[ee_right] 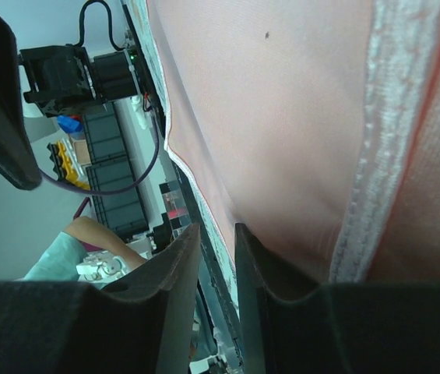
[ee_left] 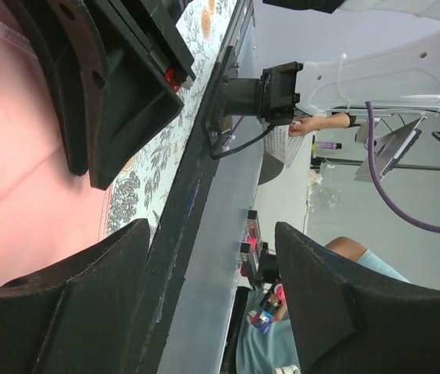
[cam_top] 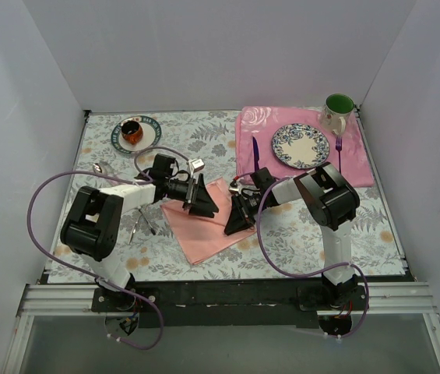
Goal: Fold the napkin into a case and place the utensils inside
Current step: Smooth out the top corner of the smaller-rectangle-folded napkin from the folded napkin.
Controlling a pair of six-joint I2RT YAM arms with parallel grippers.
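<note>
The napkin (cam_top: 200, 238) lies spread on the table (cam_top: 282, 245) between the two arms. It sits as a diamond, one corner pointing at the near edge. No case has been formed from it yet.

The left gripper (cam_top: 202, 201) is over the napkin's far left side, held well above the table and pointing toward the other arm. In the left wrist view its fingers (ee_left: 72, 312) stand wide apart with nothing between them. Past them are the pink cloth (ee_left: 25, 171) and the right gripper (ee_left: 118, 93).

The right gripper (cam_top: 231, 226) is at the napkin's right side, facing the left one, the two close together but apart. In the right wrist view its fingers (ee_right: 181, 296) are drawn almost together, leaving only a thin slit. The napkin (ee_right: 282, 117) fills the space beyond them, and its edge runs down to the fingertips. A pale hem (ee_right: 367, 156) crosses the cloth. Whether any cloth is caught in the slit cannot be told.

The utensils (cam_top: 143, 224) lie on the table left of the napkin, beside the left arm. A spoon (cam_top: 100, 167) lies farther left, apart from the rest.

At the far right a placemat (cam_top: 282, 121) carries a plate (cam_top: 300, 146), with a knife (cam_top: 255, 154) on its left and a fork (cam_top: 339, 148) on its right. A mug (cam_top: 338, 109) stands at the mat's far corner. At the far left, a saucer (cam_top: 151, 139) holds a brown cup (cam_top: 132, 131).
</note>
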